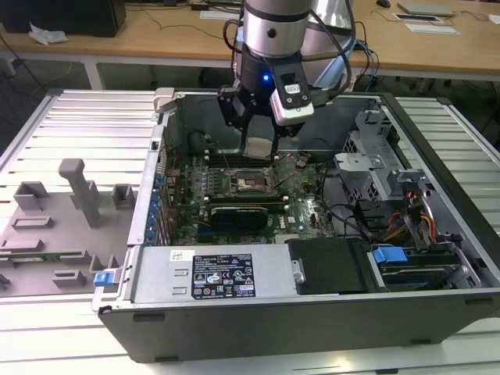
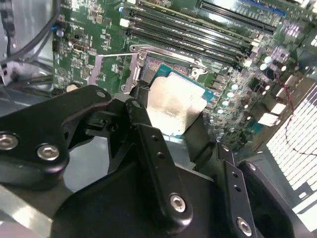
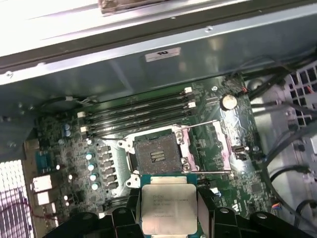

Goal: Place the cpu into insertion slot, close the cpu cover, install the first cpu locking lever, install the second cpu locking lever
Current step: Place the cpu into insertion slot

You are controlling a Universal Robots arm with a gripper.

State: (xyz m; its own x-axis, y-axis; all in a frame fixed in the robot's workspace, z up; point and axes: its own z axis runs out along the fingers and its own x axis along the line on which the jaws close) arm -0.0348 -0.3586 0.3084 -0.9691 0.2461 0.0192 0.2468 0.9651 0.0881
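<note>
My gripper (image 1: 258, 139) hangs inside the open computer case, shut on the cpu (image 1: 258, 147), a flat square chip with a silvery top. In both wrist views the cpu (image 3: 168, 208) (image 2: 173, 105) sits between the black fingers (image 2: 141, 116), held level and a little above the green board. The insertion slot (image 3: 157, 157) (image 1: 251, 182) is a square black socket with a metal rim, bare, just beyond the chip's far edge. The cpu cover (image 3: 224, 151) is swung open beside the socket. Two thin wire levers (image 3: 203, 123) stand away from it.
Long black memory slots (image 3: 141, 115) run behind the socket, and a black graphics card (image 1: 238, 211) lies in front of it. Drive bays and cables (image 1: 391, 211) fill the case on the exterior view's right. A grey fixture plate (image 1: 55, 226) lies outside the case on the left.
</note>
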